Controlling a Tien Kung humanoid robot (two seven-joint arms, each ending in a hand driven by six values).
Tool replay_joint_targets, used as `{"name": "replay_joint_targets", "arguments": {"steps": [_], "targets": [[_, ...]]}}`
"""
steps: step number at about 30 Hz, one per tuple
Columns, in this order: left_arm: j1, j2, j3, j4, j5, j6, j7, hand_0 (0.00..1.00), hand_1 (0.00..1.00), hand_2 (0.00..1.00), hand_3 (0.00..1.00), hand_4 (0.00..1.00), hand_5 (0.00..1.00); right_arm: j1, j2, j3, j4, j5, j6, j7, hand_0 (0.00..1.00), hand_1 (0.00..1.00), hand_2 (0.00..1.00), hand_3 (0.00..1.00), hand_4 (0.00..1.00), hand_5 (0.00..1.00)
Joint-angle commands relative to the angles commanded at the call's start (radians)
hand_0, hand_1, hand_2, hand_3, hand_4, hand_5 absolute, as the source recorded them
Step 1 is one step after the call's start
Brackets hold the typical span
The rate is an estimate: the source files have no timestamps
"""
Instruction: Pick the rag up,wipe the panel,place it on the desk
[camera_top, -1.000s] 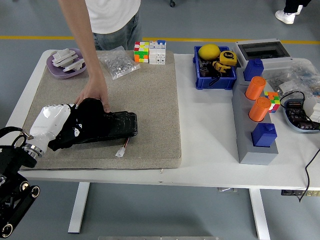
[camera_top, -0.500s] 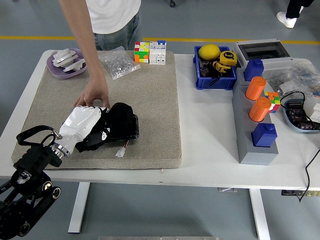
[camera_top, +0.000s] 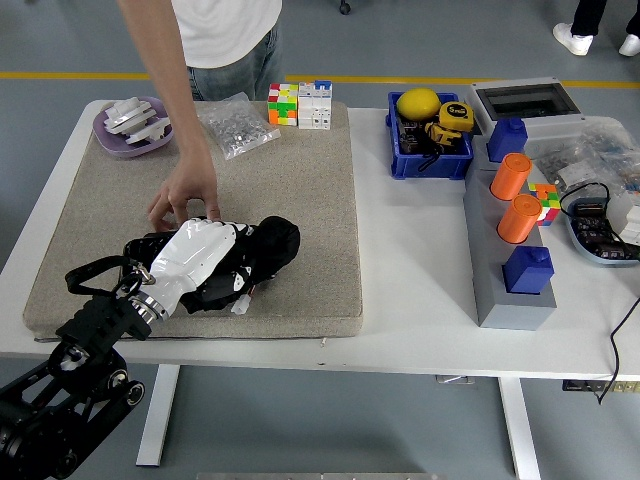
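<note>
A black rag (camera_top: 274, 243) is bunched on the right end of a black panel (camera_top: 146, 246) that lies on the beige mat (camera_top: 300, 190). My left hand (camera_top: 243, 259), in a white shell, rests on top of the panel with its fingers curled into the rag. Most of the panel is hidden under the hand and rag; a small white connector (camera_top: 240, 305) on wires sticks out at its front. A person's hand (camera_top: 185, 200) reaches down from the far side and presses fingertips on the panel's back edge. My right hand does not show.
A purple dish (camera_top: 105, 137) of white parts and a bag of small pieces (camera_top: 237, 125) sit at the back left, puzzle cubes (camera_top: 298, 103) on the mat's back edge. A blue bin (camera_top: 430, 160) and a grey rack (camera_top: 488, 270) with orange cylinders stand to the right.
My left hand has slid right along the panel, pushing the rag with it to the panel's right end. The person's hand has stayed at the panel's back edge.
</note>
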Motion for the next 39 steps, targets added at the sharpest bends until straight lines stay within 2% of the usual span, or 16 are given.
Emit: {"name": "replay_joint_targets", "arguments": {"steps": [7, 13, 22, 39], "targets": [[0.006, 0.0, -0.028, 0.017, 0.0, 0.004, -0.001, 0.261, 0.272, 0.547, 0.507, 0.278, 0.005, 0.002, 0.0, 0.012, 0.0, -0.011, 0.001, 0.001, 0.77, 0.65, 0.683, 0.615, 0.998, 0.5], [0.023, 0.011, -0.073, 0.027, 0.0, 0.005, -0.002, 0.264, 0.274, 0.546, 0.507, 0.28, 0.004, 0.002, 0.0, 0.015, 0.0, -0.013, 0.003, 0.002, 0.77, 0.649, 0.683, 0.615, 0.998, 0.501], [0.062, 0.037, -0.166, 0.036, 0.0, 0.005, 0.001, 0.264, 0.274, 0.545, 0.507, 0.283, 0.004, 0.001, -0.001, 0.016, 0.0, -0.011, 0.005, 0.003, 0.77, 0.649, 0.683, 0.614, 0.998, 0.501], [0.11, 0.056, -0.33, 0.061, 0.0, 0.019, -0.002, 0.267, 0.28, 0.546, 0.509, 0.294, 0.006, -0.003, 0.002, -0.027, 0.0, 0.033, -0.001, -0.003, 0.77, 0.644, 0.683, 0.614, 0.998, 0.501]]}}
